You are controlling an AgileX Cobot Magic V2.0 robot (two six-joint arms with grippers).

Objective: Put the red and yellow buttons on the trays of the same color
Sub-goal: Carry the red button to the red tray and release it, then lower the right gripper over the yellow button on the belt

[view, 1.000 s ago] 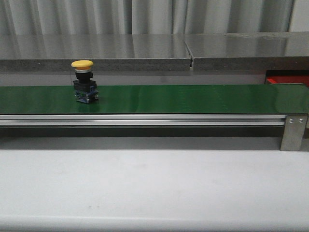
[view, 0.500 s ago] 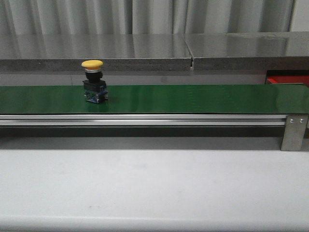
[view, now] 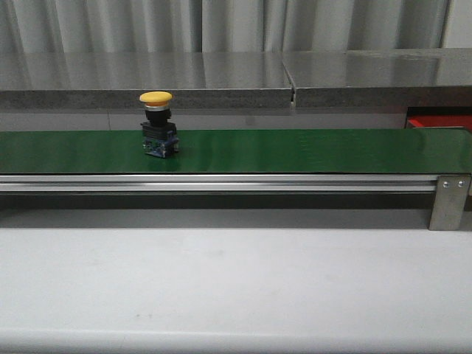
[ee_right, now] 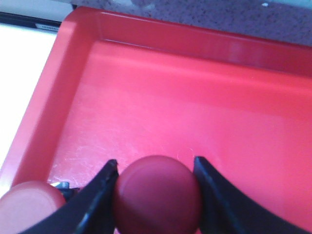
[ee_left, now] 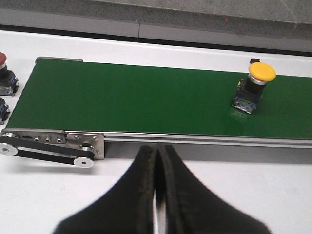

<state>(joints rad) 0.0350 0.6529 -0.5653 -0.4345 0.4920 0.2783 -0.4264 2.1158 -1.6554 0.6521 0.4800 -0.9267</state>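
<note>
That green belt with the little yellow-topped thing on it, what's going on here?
A robot is sorting push buttons by colour. The yellow button stands upright on the green conveyor belt, untouched. The left gripper sits shut and empty near the belt. The right gripper holds a red button over the red tray, beside another red button.

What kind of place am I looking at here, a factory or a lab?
Probably a small test bench mimicking a factory sorting line: a green conveyor belt carries a yellow button, a red tray waits for sorted parts, and plain curtains hang behind the bench.
</note>
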